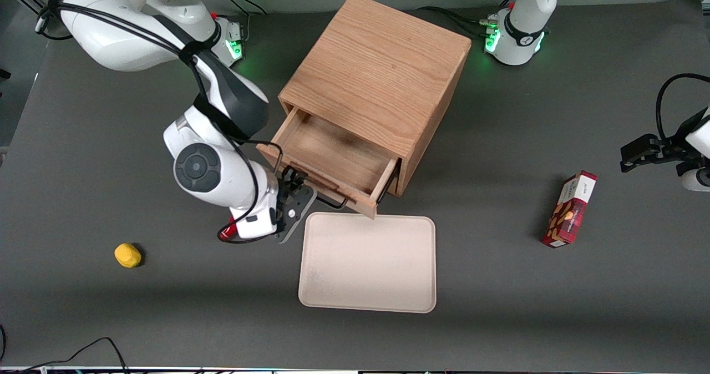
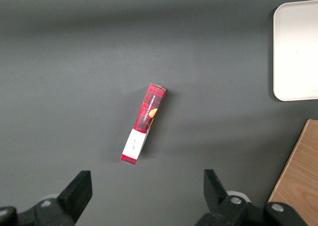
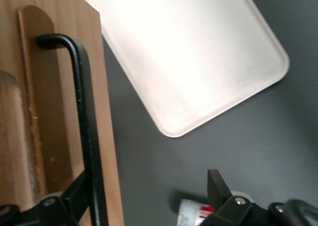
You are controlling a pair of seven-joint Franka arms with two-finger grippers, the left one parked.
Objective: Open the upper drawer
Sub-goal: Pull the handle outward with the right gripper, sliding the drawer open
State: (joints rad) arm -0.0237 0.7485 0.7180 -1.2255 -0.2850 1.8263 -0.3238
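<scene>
The upper drawer (image 1: 333,160) stands pulled well out of the oak cabinet (image 1: 377,80), a shallow wooden tray with visible grain, its long axis slanting across the worktop (image 1: 499,307) and its front facing the front camera. Its thin black wire handle (image 3: 84,121) runs along the front. The gripper (image 1: 297,193) is at the handle, its fingers (image 3: 218,186) spread apart with the bar between them, one finger touching it. The worktop is matte dark grey. A rounded-corner cream tray (image 1: 369,263) lies just in front.
</scene>
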